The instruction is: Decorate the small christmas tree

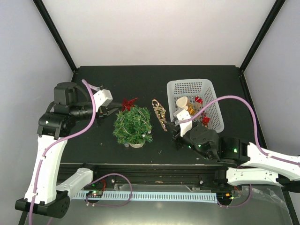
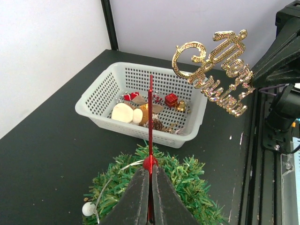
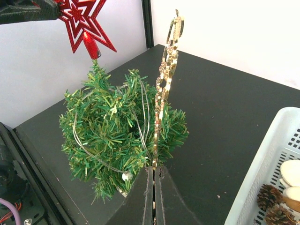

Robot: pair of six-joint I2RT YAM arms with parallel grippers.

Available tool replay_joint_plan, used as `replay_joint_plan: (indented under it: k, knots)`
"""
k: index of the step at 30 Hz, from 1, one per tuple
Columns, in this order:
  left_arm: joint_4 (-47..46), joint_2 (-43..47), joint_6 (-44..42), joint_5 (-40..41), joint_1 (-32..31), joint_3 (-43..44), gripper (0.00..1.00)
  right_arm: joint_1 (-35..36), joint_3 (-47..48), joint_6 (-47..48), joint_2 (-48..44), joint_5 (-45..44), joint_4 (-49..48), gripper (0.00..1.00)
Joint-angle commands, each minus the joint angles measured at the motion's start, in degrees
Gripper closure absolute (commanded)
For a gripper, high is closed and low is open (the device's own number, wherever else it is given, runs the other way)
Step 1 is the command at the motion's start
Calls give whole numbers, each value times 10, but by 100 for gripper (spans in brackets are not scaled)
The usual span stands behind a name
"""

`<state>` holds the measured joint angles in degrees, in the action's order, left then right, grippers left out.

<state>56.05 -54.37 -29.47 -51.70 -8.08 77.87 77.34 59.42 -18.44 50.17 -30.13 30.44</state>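
On the dark table [image 1: 89,150], near the middle, the small christmas tree [image 1: 132,125] stands up straight on its little pale foot [image 1: 136,145]. It is green and bushy, and a thin silver wire [image 3: 79,140] with small white beads winds around it. Right over the top of the tree is a shiny red star [image 3: 86,21] with a short red stem that points down at the tip of the tree. I cannot tell if the stem touches the tree. The left claw [image 2: 150,176] is pinched tight on the star and holds it on edge, with both fingers pressed flat against it. Just beside the tree, on the basket side, a gold sparkly sign [image 2: 215,70] with curly words is up in the air. The right claw [image 3: 153,172] is pinched tight on the bottom end of that sign and holds it standing tall between the tree and the basket. Off to the right of the tree sits a white basket [image 1: 171,96] with holes in its walls. It holds pine cones, small red gift boxes, a tiny gold bell and some pale round things.
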Motion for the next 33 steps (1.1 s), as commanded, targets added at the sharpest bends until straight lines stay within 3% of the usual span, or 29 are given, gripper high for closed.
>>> replay_joint_plan:
  k: [1, 33]
  knots:
    - [0, 9, 0, -7, -6, -11, 98, -2, -5, -11, -2, -17, -7, 99]
    - [16, 8, -27, 43, -25, -45, 96, -10, -26, -21, -6, -5, -12, 99]
